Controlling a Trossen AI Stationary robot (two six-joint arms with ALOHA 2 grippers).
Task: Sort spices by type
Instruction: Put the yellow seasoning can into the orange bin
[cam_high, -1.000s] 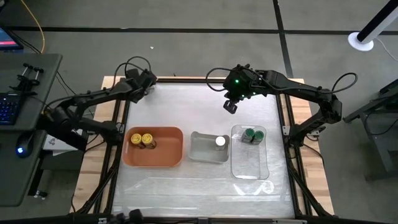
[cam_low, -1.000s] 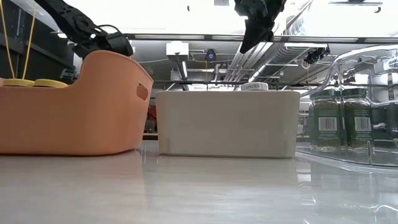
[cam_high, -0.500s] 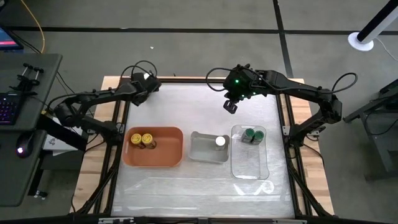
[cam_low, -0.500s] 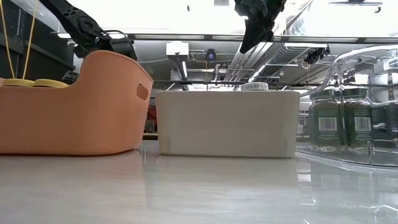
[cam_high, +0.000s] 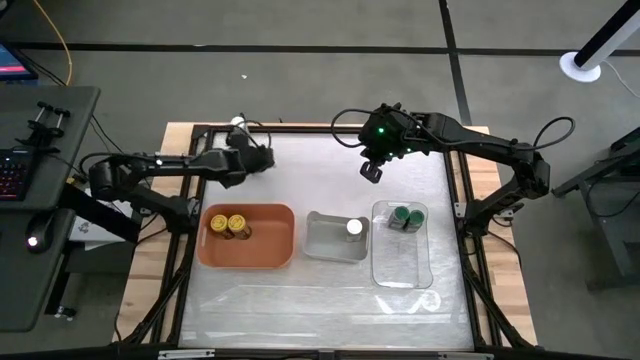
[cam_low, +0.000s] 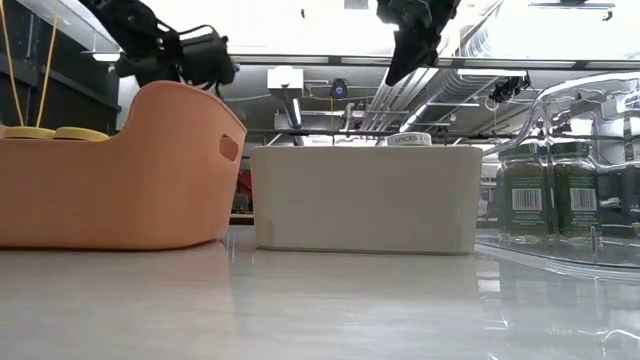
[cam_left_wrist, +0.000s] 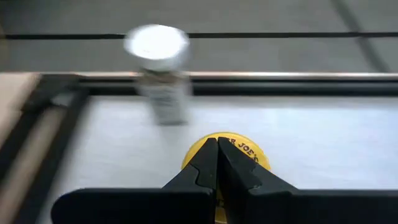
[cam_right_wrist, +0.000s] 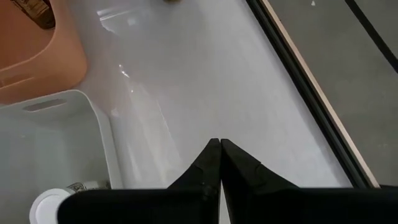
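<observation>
My left gripper (cam_high: 264, 158) (cam_left_wrist: 217, 144) is shut over the table's far-left part. Just past its tips stands a yellow-lidded spice jar (cam_left_wrist: 249, 157), and beyond that a white-lidded jar (cam_left_wrist: 160, 74) (cam_high: 238, 123) upright near the far edge. In the high view the gripper hides the yellow-lidded jar. My right gripper (cam_high: 371, 172) (cam_right_wrist: 217, 148) is shut, empty, and held high above the table's far middle. Two yellow-lidded jars (cam_high: 230, 225) stand in the orange tray. One white-lidded jar (cam_high: 353, 227) stands in the grey tray, and two green-lidded jars (cam_high: 403, 216) in the clear tray. My left gripper's shut fingers (cam_left_wrist: 202, 171) point at the yellow lid (cam_left_wrist: 254, 160) from the table's left side. I cannot tell whether they touch it.
The orange tray (cam_high: 275, 255), grey tray (cam_high: 325, 245) and clear tray (cam_high: 400, 265) sit in a row across the table's middle. A dark frame (cam_high: 300, 128) runs along the far edge. Bare tabletop lies on the near side of the trays and between the two grippers.
My left gripper has swung from the far-left corner toward the table's right and a little nearer, coming in over the table surface and uncovering the white-lidded jar. My right arm has kept still.
</observation>
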